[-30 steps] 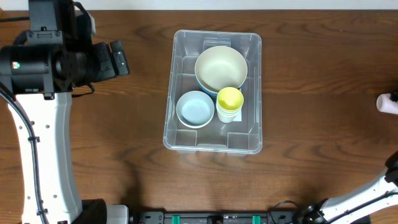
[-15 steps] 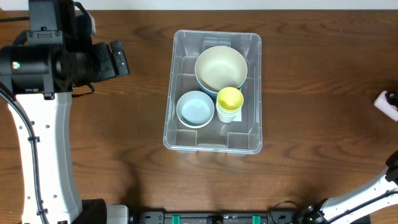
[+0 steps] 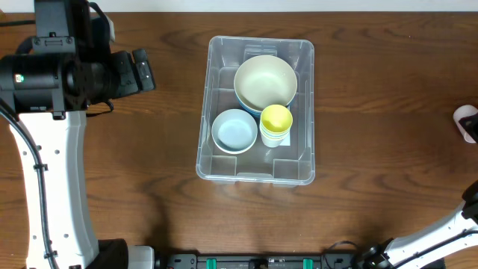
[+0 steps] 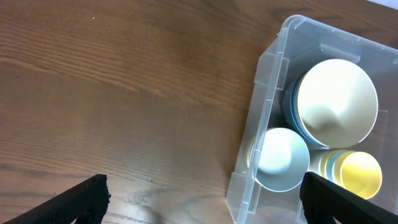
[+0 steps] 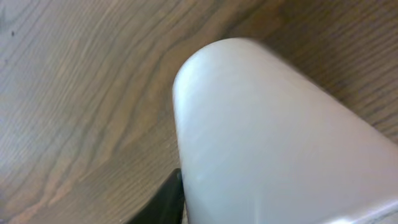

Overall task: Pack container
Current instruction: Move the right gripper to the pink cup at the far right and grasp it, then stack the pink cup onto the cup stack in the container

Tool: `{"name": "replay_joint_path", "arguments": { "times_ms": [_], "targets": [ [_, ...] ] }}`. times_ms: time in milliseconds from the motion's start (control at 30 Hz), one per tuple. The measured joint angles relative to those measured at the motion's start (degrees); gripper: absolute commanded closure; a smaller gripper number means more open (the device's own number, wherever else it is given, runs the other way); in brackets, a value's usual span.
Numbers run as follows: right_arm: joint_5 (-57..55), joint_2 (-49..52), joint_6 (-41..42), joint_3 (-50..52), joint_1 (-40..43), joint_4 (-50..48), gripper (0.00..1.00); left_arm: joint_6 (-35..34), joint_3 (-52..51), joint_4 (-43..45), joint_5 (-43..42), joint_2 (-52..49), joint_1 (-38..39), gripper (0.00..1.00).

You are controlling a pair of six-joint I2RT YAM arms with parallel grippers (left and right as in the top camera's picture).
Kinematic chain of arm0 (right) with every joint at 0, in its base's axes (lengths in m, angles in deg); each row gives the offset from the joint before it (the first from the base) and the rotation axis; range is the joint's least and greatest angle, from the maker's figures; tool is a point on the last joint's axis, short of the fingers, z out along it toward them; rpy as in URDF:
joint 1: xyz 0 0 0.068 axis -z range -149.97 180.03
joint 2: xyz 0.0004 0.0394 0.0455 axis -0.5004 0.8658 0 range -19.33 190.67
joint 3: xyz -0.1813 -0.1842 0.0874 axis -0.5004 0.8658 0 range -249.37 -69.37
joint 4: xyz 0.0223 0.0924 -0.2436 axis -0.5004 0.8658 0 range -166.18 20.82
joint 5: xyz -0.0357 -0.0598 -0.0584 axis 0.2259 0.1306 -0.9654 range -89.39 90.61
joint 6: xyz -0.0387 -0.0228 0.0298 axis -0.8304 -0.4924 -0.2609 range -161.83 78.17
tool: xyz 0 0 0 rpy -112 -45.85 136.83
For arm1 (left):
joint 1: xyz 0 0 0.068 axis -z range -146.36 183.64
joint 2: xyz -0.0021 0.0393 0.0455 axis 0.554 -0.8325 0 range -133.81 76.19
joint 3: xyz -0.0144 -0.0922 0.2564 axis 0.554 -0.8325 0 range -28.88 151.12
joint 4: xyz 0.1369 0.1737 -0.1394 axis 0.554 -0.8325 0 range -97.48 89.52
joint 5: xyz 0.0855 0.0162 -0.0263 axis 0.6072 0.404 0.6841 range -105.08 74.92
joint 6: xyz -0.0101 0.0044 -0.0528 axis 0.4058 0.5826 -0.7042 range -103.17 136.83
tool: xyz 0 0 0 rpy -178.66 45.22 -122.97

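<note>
The container (image 3: pixel 254 45), a large clear bin, stands mid-table; its left wall (image 4: pixel 264 93) also shows in the left wrist view. Inside lie a cream bowl (image 3: pixel 265 81) stacked on a blue one, a light blue bowl (image 3: pixel 234 130) and a yellow cup (image 3: pixel 275 119) stacked on others. My left gripper (image 3: pixel 142 71) hangs open left of the bin, its dark fingertips (image 4: pixel 84 200) wide apart with nothing between them. At the far right edge a white cup (image 3: pixel 467 123) lies on the table. It fills the right wrist view (image 5: pixel 273 137), where one dark finger (image 5: pixel 165 200) of my right gripper presses against its side; the other finger is hidden.
Dark wooden table (image 3: pixel 373 179) all round. The left arm's white link (image 3: pixel 52 187) runs down the left side, and the right arm's white link (image 3: pixel 437 233) enters at the bottom right corner.
The white cup at the right edge has shifted slightly as my right gripper closed on it. The left arm and the bin's contents have not moved.
</note>
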Motion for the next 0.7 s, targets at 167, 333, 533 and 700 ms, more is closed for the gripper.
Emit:
{"name": "replay_joint_path", "arguments": {
  "times_ms": [167, 333, 533, 700],
  "targets": [
    [-0.1, -2.8, 2.0, 0.0, 0.0, 0.1, 0.99, 0.0, 0.0, 0.0, 0.0, 0.0, 0.0, 0.02],
    [-0.6, -10.3, 6.3, 0.0, -1.2, -1.1, 0.99, 0.0, 0.0, 0.0, 0.0, 0.0, 0.0, 0.02],
    [-1.2, -25.1, 11.5, -0.1, -12.1, 2.0, 0.99, 0.0, 0.0, 0.0, 0.0, 0.0, 0.0, 0.02],
    [-1.2, -34.2, 13.1, -0.4, -29.5, 10.9, 0.98, 0.0, 0.0, 0.0, 0.0, 0.0, 0.0, 0.02]
  ]
}}
